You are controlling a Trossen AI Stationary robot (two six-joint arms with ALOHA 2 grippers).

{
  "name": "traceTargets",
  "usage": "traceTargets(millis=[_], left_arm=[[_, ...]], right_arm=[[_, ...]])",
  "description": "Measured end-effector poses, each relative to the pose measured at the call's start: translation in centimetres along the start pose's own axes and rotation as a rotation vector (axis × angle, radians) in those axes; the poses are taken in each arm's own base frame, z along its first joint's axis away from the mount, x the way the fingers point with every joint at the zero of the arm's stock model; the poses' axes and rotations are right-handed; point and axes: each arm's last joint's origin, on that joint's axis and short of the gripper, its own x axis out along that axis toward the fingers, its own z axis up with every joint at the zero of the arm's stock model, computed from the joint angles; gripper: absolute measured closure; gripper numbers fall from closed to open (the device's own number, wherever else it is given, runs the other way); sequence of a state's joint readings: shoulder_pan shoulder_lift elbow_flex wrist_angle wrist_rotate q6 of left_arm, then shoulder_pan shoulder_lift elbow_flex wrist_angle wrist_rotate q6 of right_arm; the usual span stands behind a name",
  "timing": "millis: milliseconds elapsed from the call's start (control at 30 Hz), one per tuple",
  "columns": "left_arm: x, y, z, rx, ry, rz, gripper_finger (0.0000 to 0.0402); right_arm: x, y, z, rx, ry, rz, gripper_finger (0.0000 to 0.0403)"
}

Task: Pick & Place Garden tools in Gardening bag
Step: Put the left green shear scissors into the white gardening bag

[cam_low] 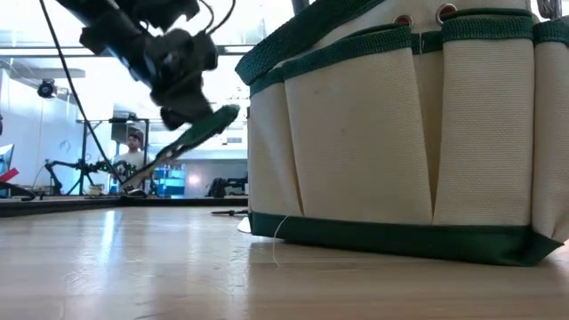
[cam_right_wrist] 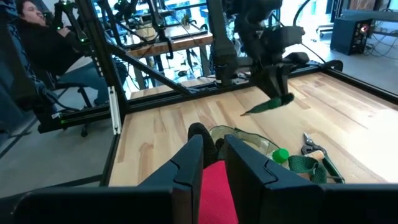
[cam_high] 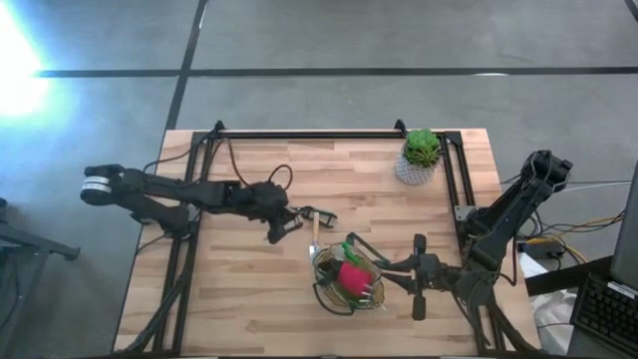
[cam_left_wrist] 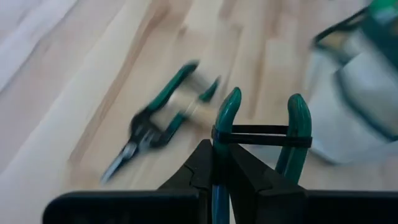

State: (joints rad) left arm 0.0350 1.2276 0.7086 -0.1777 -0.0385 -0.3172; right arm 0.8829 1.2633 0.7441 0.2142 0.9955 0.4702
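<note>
The cream gardening bag [cam_high: 349,279] stands on its base near the table's front, and it fills the right of the low view [cam_low: 400,133]. A red item [cam_high: 351,276] and a green spray bottle top [cam_right_wrist: 280,154] show inside it. My left gripper [cam_high: 287,225] is left of the bag, above the table, shut on green-handled pruners [cam_left_wrist: 261,124]. A second pair of green-handled pruners [cam_high: 321,215] lies flat on the table beside the bag. My right gripper [cam_high: 394,269] is at the bag's right rim, fingers close together. My left gripper pinches the green-handled pruners between its two fingers at the handles [cam_left_wrist: 217,186]. The banded handle ends [cam_left_wrist: 292,118] stick out past the fingertips. The tool is lifted clear of the table and slants down toward the table's left [cam_low: 191,133]. My right gripper comes level from the table's right and is part open at the bag's right side. The bag stays standing on the table.
A green potted plant [cam_high: 419,155] in a whitish pot stands at the back right. Black frame rails [cam_high: 309,133] run along the far edge and both sides. A seated person [cam_right_wrist: 31,37] shows beyond the table. Bare wood [cam_high: 239,289] lies left of the bag.
</note>
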Motion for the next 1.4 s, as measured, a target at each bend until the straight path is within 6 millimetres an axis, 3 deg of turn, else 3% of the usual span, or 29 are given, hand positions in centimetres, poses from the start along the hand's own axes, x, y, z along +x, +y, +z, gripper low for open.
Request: traceTargets(millis=[400, 633, 867, 967, 1200, 1400], left_arm=[[-1.3, -1.3, 3.3, 0.336, -0.360, -0.384, 0.0376], [-2.2, -0.1, 4.2, 0.437, -0.565, -0.585, 0.0376], [-3.1, 0.7, 5.0, 0.548, -0.675, -0.738, 0.0376], [-2.7, 0.9, 5.2, 0.587, -0.702, -0.784, 0.0376], [0.3, 2.2, 4.9, 0.581, -0.688, -0.786, 0.0376], [0.6, 2.1, 5.5, 0.615, -0.826, -0.861, 0.0376]], right_arm=[[0.4, -0.2, 0.1, -0.015, -0.005, -0.017, 0.0346], [1.2, -1.1, 0.6, -0.012, -0.032, -0.087, 0.0346], [1.8, -2.9, 2.5, 0.026, -0.093, -0.191, 0.0346], [2.0, -3.8, 3.4, 0.031, -0.115, -0.224, 0.0346], [1.5, -5.9, 5.9, 0.093, -0.179, -0.272, 0.0346], [0.4, -7.2, 7.7, 0.096, -0.224, -0.284, 0.0346]])
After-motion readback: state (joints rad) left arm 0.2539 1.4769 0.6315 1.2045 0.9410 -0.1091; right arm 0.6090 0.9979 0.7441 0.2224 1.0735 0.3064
